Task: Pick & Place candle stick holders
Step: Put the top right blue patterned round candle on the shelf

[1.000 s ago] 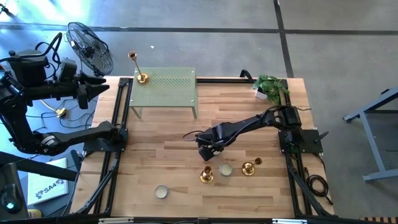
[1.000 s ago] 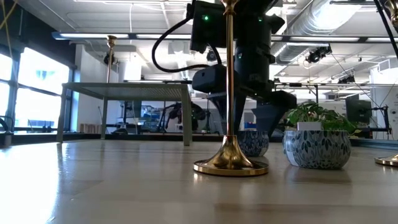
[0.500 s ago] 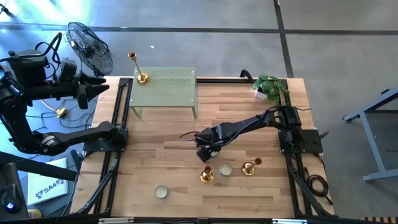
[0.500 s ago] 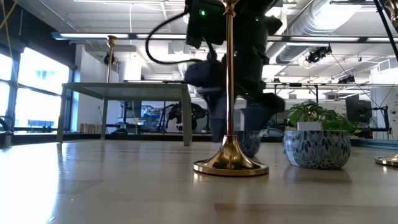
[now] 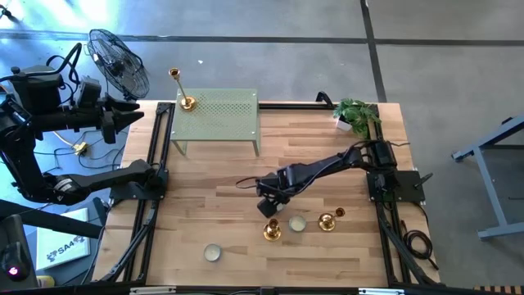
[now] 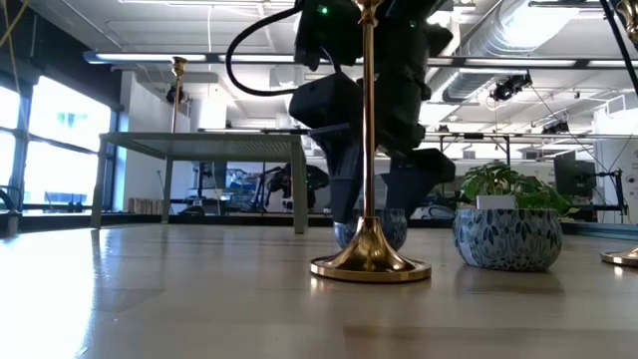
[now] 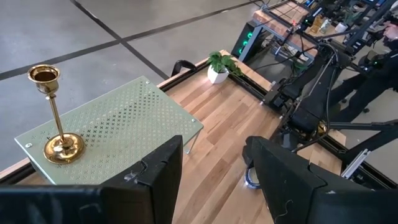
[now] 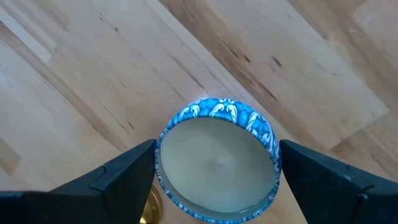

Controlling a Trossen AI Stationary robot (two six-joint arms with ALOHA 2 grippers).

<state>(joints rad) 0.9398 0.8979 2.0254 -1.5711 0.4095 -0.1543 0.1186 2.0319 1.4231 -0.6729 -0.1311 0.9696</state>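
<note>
high view: right gripper (image 5: 269, 210) (fingers spread) beside candlestick (image 5: 272, 231).

Counted across table and stand: six small items, one stand, one plant, two arms.

Three brass candle stick holders: tall one (image 5: 180, 88) on the green perforated stand (image 5: 217, 115), two more (image 5: 272, 229) (image 5: 328, 220) on the wooden table (image 5: 213, 188). Three round candle tins (image 5: 297, 223) (image 5: 213, 252). One potted plant (image 5: 357, 115). One fan (image 5: 117, 61) off the table.
</note>
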